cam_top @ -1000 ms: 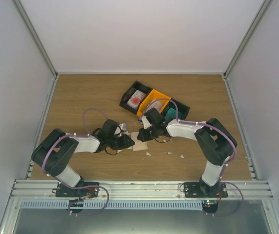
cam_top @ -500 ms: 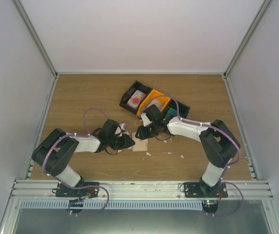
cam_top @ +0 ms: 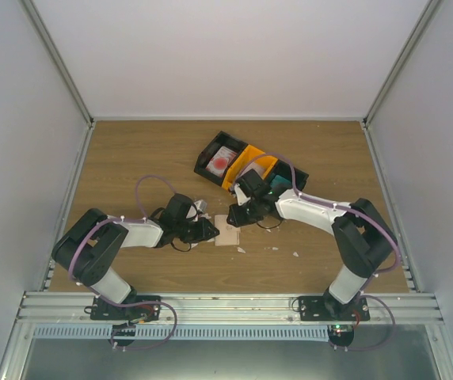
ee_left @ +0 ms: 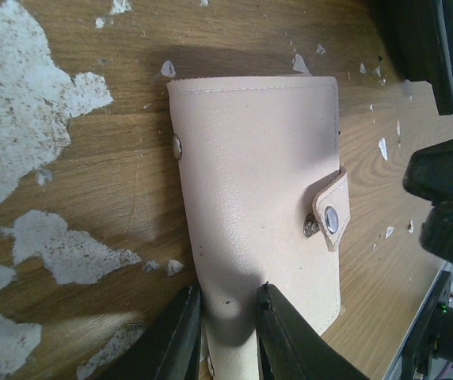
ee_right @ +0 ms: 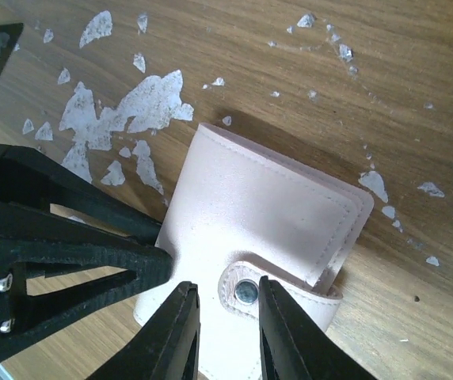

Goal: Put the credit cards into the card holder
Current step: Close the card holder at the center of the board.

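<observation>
While L gripper clamps 1 card holder, R gripper: hold unclear; 1 white card visible.

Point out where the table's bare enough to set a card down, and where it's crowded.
Bare table: far-left corner between the left wall and the bins; also right of the right arm. Crowded: centre, where left gripper and right gripper meet at the card holder, scraps nearby.

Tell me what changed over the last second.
The right arm swung its elbow outward to its right, and the right gripper drew back slightly toward the far side, uncovering more of the card holder; it now straddles the snap tab. The left gripper stayed clamped on the card holder's edge, and the holder lies where it was.
</observation>
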`<state>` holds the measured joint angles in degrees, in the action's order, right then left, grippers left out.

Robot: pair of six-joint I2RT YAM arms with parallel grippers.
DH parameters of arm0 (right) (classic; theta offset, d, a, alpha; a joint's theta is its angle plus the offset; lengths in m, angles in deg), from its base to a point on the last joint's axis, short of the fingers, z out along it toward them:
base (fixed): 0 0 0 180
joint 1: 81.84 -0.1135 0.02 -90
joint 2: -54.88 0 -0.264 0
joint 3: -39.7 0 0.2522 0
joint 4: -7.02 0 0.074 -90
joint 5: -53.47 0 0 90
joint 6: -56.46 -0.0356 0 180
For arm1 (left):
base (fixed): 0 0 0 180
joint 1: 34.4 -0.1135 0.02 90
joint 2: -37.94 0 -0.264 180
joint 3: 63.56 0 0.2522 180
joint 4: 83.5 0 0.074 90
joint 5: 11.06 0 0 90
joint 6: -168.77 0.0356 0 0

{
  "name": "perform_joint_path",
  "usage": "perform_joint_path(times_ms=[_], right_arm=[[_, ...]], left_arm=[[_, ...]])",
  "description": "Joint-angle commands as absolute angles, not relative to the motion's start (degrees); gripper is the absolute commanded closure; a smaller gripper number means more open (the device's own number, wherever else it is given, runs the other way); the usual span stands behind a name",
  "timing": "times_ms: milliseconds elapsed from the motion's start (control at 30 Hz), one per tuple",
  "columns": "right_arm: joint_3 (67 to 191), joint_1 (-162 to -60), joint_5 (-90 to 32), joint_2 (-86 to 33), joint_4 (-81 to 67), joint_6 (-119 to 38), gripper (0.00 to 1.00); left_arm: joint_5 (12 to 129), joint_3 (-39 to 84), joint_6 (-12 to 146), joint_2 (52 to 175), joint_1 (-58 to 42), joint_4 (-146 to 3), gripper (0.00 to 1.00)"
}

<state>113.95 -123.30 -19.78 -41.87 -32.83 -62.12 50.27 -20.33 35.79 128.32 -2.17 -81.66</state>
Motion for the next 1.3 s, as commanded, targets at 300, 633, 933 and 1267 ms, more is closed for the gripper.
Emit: perform_joint_path(times_ms=[300, 633, 933, 1267], right_arm=[[113.69, -123.08, -17.84, -47.17, -30.89, -65.12, 0.75], [112.76, -122.85, -17.78, -42.93, -28.78, -65.46, 0.73], [111.97, -122.67, -22.17, -42.19, -33.15, -65.51, 0.77], [110.6, -122.71, -18.47, -43.47, -31.63, -66.47, 0.81]], left_arm=[[52.22, -19.92, 36.0, 131.98, -1.0, -79.95, 0.76], [52.42, -19.88, 35.81, 131.85, -0.76, -79.85, 0.76], [52.63, -20.02, 35.84, 131.79, -0.74, -79.78, 0.76], [52.59, -20.01, 35.72, 132.36, -0.63, -79.91, 0.76]])
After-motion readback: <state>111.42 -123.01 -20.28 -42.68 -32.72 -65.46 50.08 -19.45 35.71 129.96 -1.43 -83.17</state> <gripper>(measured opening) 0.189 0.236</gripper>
